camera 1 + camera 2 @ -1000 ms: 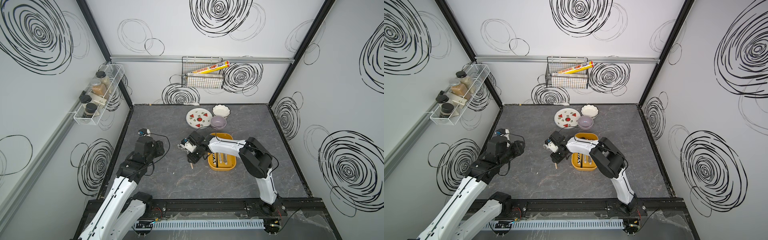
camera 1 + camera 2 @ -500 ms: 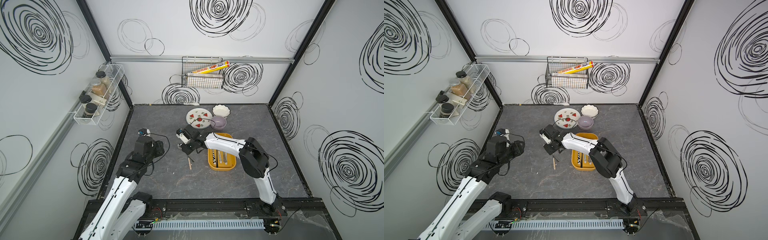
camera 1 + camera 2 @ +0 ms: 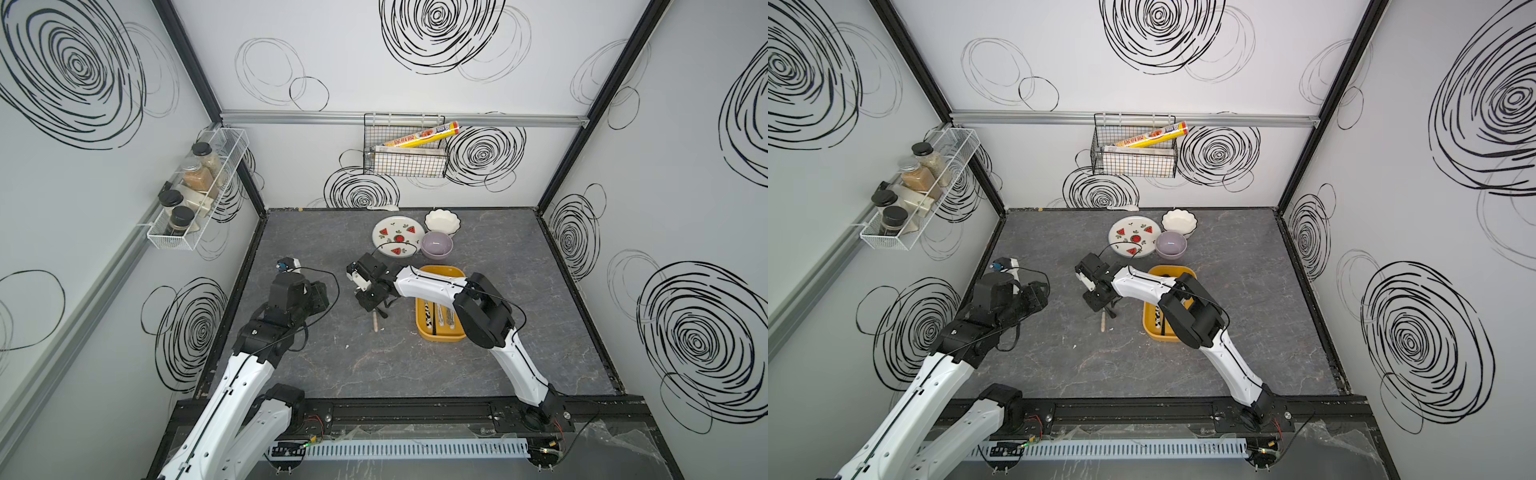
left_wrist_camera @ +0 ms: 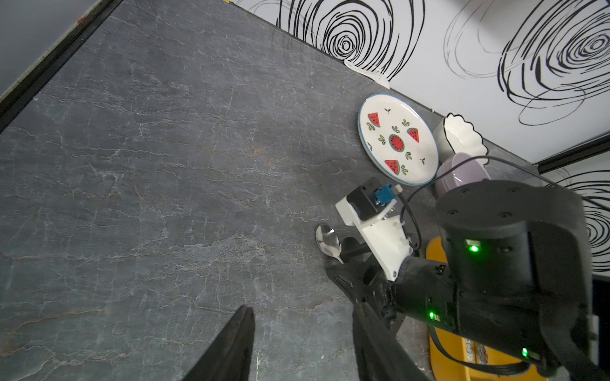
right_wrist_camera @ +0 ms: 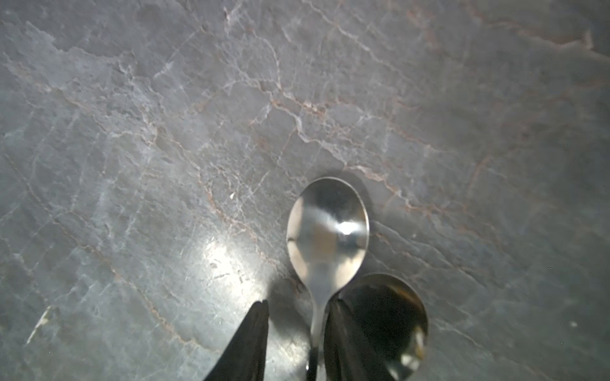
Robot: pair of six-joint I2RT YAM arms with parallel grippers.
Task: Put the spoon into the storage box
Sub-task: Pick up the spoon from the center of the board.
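A silver spoon [image 5: 326,231] lies on the grey table, and its thin neck runs between my right gripper's [image 5: 297,301] fingers. It sits close against one finger with a gap to the other, so the jaws stand open around it. A second, darker spoon bowl [image 5: 392,316] lies just behind that finger. In both top views the right gripper [image 3: 370,297] hangs low, left of the mustard storage box [image 3: 440,271], and a wooden handle end [image 3: 375,323] pokes out below it. The left gripper [image 4: 302,310] is open and empty, left of the spoons.
The storage box [image 3: 1173,270] holds several pieces of cutlery. Behind it stand a watermelon plate [image 3: 398,237], a lilac bowl [image 3: 436,244] and a white scalloped bowl [image 3: 442,220]. A white spoon [image 3: 384,206] lies by the back wall.
My right gripper has shifted a little left and back along the spoons, and its jaws have narrowed around the spoon's neck. The left arm has not moved.
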